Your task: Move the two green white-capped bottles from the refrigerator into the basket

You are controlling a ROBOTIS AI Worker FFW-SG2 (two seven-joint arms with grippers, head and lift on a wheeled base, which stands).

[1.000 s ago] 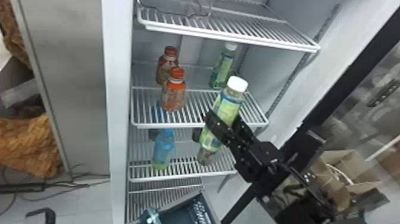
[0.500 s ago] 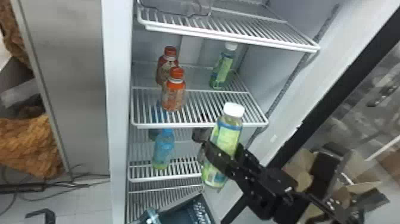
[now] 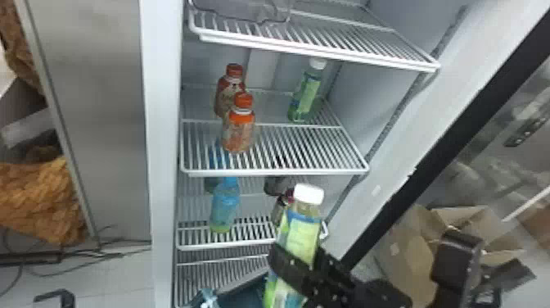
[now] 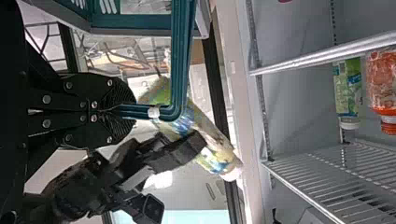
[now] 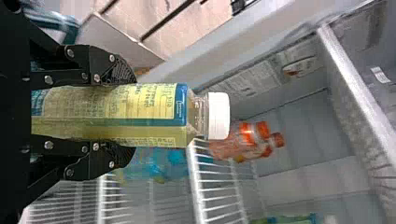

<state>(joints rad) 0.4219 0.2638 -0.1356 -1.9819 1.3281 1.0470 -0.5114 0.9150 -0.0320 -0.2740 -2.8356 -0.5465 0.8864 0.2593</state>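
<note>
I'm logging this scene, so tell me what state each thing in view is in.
Refrigerator: open
Held green bottle: capped, between the right gripper's closed fingers
Other green bottle: capped, upright
Two orange bottles: capped, upright
Front blue bottle: upright
Basket: hanging by its handle from the left gripper, open-topped
Cardboard box: flaps open

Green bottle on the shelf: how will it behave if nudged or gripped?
The green bottle stands tall and narrow, so a high nudge would probably tip it. The shelf is spaced wires, which may catch its base. Its walls look like clear plastic, likely giving slightly when squeezed.
</note>
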